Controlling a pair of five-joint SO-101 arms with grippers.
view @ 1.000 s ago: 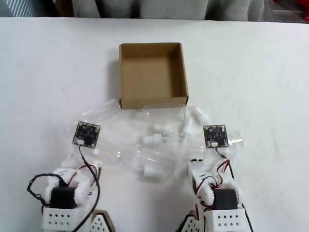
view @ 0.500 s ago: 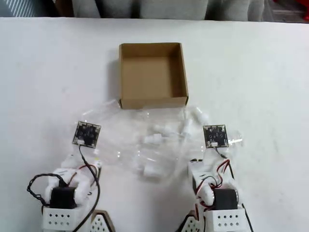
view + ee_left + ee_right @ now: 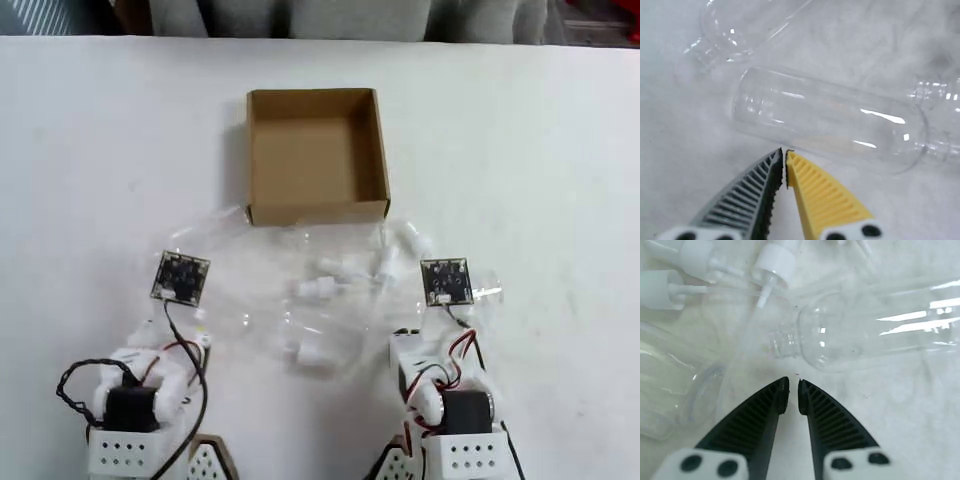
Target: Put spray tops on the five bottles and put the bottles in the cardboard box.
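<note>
While closed, the left gripper (image 3: 785, 156) sits beside a bottle (image 3: 830, 120)

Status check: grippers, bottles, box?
Left gripper shut, empty, beside a lying bottle. Right gripper shut, empty, facing the neck of an uncapped bottle. Spray tops loose; cardboard box holds no bottles. Nothing in the way.
</note>
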